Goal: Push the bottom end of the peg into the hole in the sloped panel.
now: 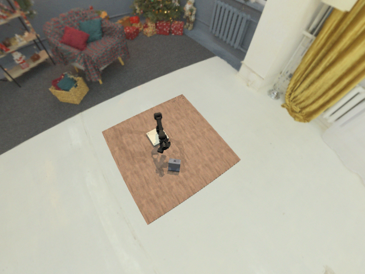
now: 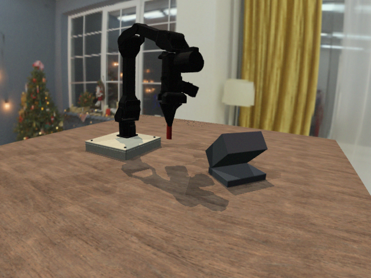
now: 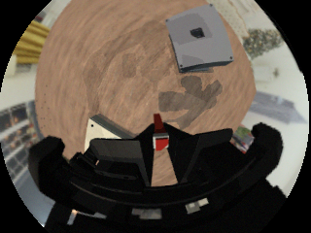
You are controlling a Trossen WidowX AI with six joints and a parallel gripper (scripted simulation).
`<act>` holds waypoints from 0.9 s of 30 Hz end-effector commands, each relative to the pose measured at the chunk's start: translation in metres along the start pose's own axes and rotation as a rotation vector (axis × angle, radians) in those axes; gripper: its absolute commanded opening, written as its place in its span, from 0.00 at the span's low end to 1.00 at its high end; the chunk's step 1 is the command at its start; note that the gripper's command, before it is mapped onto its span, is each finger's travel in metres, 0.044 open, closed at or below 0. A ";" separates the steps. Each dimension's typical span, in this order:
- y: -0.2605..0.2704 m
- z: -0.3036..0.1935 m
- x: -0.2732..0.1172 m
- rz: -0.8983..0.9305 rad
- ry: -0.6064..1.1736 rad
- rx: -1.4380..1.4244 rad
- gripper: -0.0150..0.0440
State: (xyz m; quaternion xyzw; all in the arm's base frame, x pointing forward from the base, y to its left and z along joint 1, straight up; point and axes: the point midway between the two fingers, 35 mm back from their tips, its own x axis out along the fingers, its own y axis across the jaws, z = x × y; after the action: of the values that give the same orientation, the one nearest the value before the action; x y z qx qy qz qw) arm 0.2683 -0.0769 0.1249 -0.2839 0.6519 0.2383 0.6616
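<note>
My gripper (image 2: pixel 169 124) (image 3: pixel 158 126) points straight down and is shut on the red peg (image 2: pixel 168 132) (image 3: pixel 157 124). The peg hangs upright, its bottom end in the air above the table (image 2: pixel 119 227). The grey sloped panel (image 1: pixel 174 165) (image 2: pixel 244 142) (image 3: pixel 214 49) stands apart from the peg, to its right in the exterior view. The panel's dark hole (image 1: pixel 174 161) (image 3: pixel 197 33) shows near the middle of its face in the wrist view; its outline looks angular, but its exact shape is too small to tell. The exterior view hides the hole.
The arm's pale base plate (image 1: pixel 151 137) (image 2: pixel 101 142) (image 3: pixel 97 133) lies behind the gripper. The panel's block overhangs a flat dark foot (image 2: pixel 239 175) on the table. Shadows of the arm fall on the wood between the base and the panel.
</note>
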 end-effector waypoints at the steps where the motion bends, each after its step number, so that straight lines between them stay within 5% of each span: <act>1: -0.002 0.002 -0.002 -0.020 0.001 0.027 0.25; 27: -0.007 0.021 -0.007 -0.113 0.001 0.212 0.25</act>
State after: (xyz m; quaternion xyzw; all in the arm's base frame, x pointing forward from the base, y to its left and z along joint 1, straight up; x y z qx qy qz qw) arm 0.2857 -0.0673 0.1301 -0.2511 0.6590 0.1422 0.6946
